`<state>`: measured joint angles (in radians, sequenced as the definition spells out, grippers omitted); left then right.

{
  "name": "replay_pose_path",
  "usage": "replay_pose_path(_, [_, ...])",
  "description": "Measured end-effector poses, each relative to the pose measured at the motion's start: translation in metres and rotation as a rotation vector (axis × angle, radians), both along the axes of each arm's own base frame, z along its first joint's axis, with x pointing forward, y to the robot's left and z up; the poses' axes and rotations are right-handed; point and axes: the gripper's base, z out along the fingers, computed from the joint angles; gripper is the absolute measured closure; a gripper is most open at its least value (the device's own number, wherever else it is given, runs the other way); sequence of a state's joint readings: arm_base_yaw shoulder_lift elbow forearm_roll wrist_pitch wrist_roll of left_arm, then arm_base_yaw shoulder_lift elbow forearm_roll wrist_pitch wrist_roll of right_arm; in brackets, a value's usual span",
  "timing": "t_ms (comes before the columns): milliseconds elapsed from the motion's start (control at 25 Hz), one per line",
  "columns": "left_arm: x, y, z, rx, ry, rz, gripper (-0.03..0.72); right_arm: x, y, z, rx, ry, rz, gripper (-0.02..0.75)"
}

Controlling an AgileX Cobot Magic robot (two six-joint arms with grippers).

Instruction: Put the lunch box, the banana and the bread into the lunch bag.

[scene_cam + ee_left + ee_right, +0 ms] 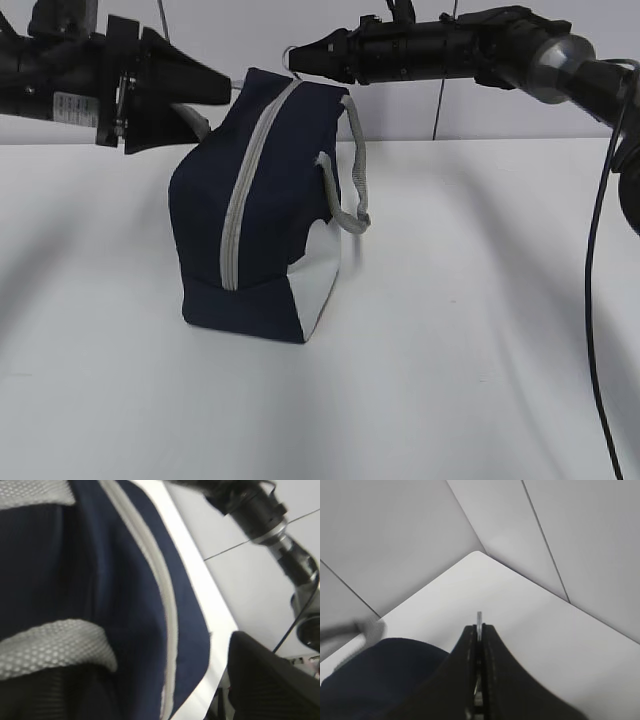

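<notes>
On the white worktop (480,330) the lunch bag (265,215) stands zipped; right tool (297,58) pinches its ring pull (479,619), left tool (215,88) is open near a strap (50,647); no food visible, finished or not unclear

The left arm's white label (72,106) is too blurred to read.

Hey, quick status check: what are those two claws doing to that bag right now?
Right gripper shut on the ring pull. Left gripper at the grey strap, open. Lunch bag upright, zipper closed. Nothing in the way.
</notes>
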<state>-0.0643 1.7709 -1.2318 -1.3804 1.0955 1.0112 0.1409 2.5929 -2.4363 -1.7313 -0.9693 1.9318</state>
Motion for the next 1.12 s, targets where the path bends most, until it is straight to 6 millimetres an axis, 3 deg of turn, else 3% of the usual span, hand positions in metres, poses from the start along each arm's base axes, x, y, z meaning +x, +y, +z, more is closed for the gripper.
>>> replay_pose_path(240, [0.002,0.013,-0.019,0.230,0.084,0.075,0.148,0.000,0.000,0.000,0.000,0.000,-0.002,0.754])
replay_pose_path(480, [-0.006,0.030,-0.019,0.197,0.242,0.060,0.148,0.001,0.000,0.000,-0.002,-0.002,-0.010,0.754])
replay_pose_path(640, [-0.020,0.046,0.003,0.231,0.235,0.068,0.148,0.001,-0.001,0.000,-0.005,-0.003,-0.012,0.754])
replay_pose_path(880, [-0.037,0.059,0.062,0.264,-0.013,0.270,0.148,0.001,-0.001,-0.001,-0.008,-0.003,-0.011,0.754])
replay_pose_path(1000, [-0.026,0.062,0.072,0.262,-0.070,0.334,0.164,0.001,-0.001,-0.001,-0.007,-0.002,-0.012,0.754])
replay_pose_path(1120, [-0.001,0.060,0.074,0.256,-0.094,0.334,0.192,0.001,-0.001,-0.001,-0.007,-0.002,-0.012,0.754])
